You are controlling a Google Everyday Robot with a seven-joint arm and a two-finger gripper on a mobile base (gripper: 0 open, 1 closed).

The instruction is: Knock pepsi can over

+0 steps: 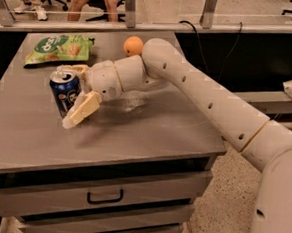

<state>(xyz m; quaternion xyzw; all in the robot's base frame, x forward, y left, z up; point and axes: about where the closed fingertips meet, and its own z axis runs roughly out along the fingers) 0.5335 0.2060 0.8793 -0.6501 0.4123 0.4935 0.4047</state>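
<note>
The pepsi can (63, 91) is dark blue with a silver top and stands upright on the left part of the grey table (150, 134). My gripper (70, 96) reaches in from the right on the white arm and is open. One cream finger (82, 110) lies in front of the can's right side, touching or nearly touching it. The other finger (78, 68) is behind the can's top. The can sits between the two fingers and is not squeezed.
A green snack bag (59, 48) lies at the table's back left. An orange fruit (133, 45) sits at the back, just behind my arm. The table's front edge runs above drawers (105, 196). People's legs and chairs show beyond a glass rail.
</note>
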